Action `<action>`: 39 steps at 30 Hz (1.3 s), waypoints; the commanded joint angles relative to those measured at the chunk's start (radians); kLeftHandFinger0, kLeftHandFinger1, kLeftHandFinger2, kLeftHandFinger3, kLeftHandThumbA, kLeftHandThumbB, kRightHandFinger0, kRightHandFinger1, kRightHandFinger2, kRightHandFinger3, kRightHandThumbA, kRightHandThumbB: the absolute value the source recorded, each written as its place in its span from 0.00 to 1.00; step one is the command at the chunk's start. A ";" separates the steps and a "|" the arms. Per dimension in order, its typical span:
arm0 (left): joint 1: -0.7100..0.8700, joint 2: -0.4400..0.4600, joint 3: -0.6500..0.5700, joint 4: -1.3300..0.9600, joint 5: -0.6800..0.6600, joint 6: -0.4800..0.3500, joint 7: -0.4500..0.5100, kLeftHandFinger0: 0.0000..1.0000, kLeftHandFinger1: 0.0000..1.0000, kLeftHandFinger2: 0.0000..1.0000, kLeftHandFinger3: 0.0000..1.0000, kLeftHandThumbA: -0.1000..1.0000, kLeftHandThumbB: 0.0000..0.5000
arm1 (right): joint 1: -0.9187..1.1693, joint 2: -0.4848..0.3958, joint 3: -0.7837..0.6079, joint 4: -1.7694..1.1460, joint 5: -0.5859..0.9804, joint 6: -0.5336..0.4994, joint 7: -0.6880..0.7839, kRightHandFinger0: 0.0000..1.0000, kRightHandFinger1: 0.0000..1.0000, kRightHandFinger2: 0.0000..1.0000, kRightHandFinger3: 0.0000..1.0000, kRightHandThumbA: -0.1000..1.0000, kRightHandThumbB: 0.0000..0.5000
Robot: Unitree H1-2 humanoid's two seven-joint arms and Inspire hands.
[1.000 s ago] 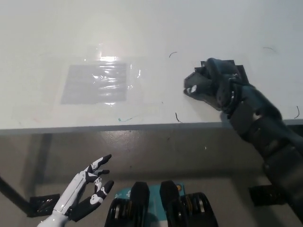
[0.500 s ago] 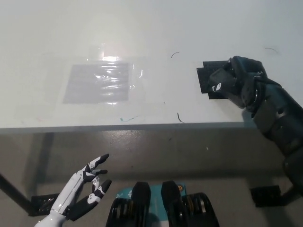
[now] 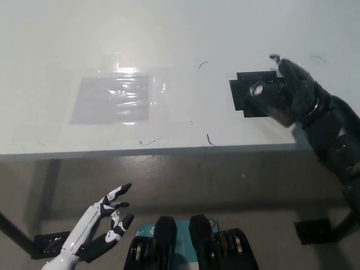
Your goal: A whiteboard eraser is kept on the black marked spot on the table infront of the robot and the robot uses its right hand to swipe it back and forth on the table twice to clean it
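Right hand: I see the black right hand (image 3: 287, 93) over the right part of the surface (image 3: 180, 34), its fingers (image 3: 295, 73) open above the whiteboard eraser (image 3: 247, 95), not gripping it.
Whiteboard eraser: flat on the surface near its front edge, at the right; its left end shows clear of the hand, the rest is hidden beneath it.
Left hand: the white left hand (image 3: 98, 225) rests at lower left, below the surface edge, fingers spread and holding nothing.
Clear plastic sheet (image 3: 115, 98): lies flat on the left part of the surface, well apart from the eraser, with glare on it.
Pen marks (image 3: 208, 138): short dark strokes on the surface between sheet and eraser.
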 commanded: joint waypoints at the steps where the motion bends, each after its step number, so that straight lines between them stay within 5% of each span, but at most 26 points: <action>1: -0.007 0.018 0.002 -0.019 -0.014 -0.014 -0.011 0.87 1.00 1.00 1.00 0.73 0.61 | -0.059 -0.040 -0.119 -0.210 0.154 -0.167 0.032 1.00 1.00 1.00 1.00 1.00 1.00; 9: -0.011 0.017 0.002 -0.009 -0.008 -0.017 -0.014 0.87 1.00 1.00 1.00 0.72 0.61 | 0.039 -0.147 -0.318 -1.043 0.263 0.038 0.079 1.00 1.00 1.00 1.00 1.00 1.00; 19: -0.011 0.021 0.002 -0.005 -0.011 -0.002 -0.019 0.87 1.00 1.00 1.00 0.73 0.62 | 0.344 -0.296 -0.586 -2.136 0.611 0.071 -0.075 1.00 1.00 1.00 1.00 0.95 1.00; 21: -0.010 0.020 0.002 -0.002 -0.009 0.001 -0.018 0.87 1.00 1.00 1.00 0.74 0.62 | 0.494 -0.329 -0.583 -2.257 0.589 -0.008 -0.114 1.00 1.00 1.00 1.00 0.80 1.00; 22: -0.009 0.019 0.001 -0.002 -0.008 0.003 -0.017 0.87 1.00 1.00 1.00 0.74 0.63 | 0.603 -0.330 -0.545 -2.262 0.593 -0.156 -0.131 1.00 1.00 1.00 1.00 0.72 0.94; 23: -0.007 0.018 0.001 0.003 -0.016 -0.001 -0.019 0.87 1.00 1.00 1.00 0.74 0.62 | 0.733 -0.276 -0.471 -2.262 0.535 -0.318 -0.129 1.00 1.00 1.00 1.00 0.72 0.83; 24: -0.007 0.017 0.001 0.008 -0.017 -0.002 -0.019 0.86 1.00 1.00 1.00 0.74 0.63 | 0.847 -0.202 -0.405 -2.262 0.484 -0.420 -0.105 1.00 1.00 1.00 1.00 0.84 0.71; 25: -0.005 0.014 0.000 0.014 -0.013 -0.010 -0.016 0.86 1.00 1.00 1.00 0.74 0.63 | 0.980 -0.114 -0.342 -2.262 0.448 -0.443 -0.080 1.00 1.00 1.00 1.00 0.90 0.88; 26: 0.005 0.013 -0.002 0.014 -0.010 -0.017 -0.015 0.86 1.00 1.00 1.00 0.74 0.62 | 1.133 -0.063 -0.257 -2.262 0.477 -0.443 -0.064 1.00 1.00 1.00 1.00 0.78 0.84; 30: 0.024 0.006 -0.009 0.019 -0.018 -0.029 -0.019 0.86 1.00 1.00 1.00 0.74 0.61 | 1.344 -0.009 -0.233 -2.262 0.356 -0.443 -0.110 1.00 1.00 1.00 1.00 0.79 0.85; 31: 0.027 0.004 -0.010 0.021 -0.019 -0.031 -0.020 0.86 1.00 1.00 1.00 0.74 0.61 | 1.428 -0.016 -0.234 -2.262 0.278 -0.443 -0.147 1.00 1.00 1.00 1.00 0.97 0.87; 33: 0.035 0.003 -0.011 0.022 -0.011 -0.033 -0.016 0.86 1.00 1.00 1.00 0.75 0.63 | 1.458 -0.012 -0.193 -2.262 0.306 -0.443 -0.113 1.00 1.00 1.00 1.00 1.00 0.84; 35: 0.041 0.002 -0.008 0.021 -0.011 -0.035 -0.014 0.86 1.00 1.00 1.00 0.76 0.63 | 1.459 -0.043 -0.175 -2.262 0.343 -0.443 -0.059 1.00 1.00 1.00 1.00 0.99 0.65; 39: 0.035 -0.001 -0.004 0.021 -0.009 -0.036 -0.010 0.85 1.00 1.00 1.00 0.77 0.63 | 1.444 -0.014 -0.084 -2.186 0.239 -0.443 -0.099 1.00 1.00 1.00 1.00 0.97 0.64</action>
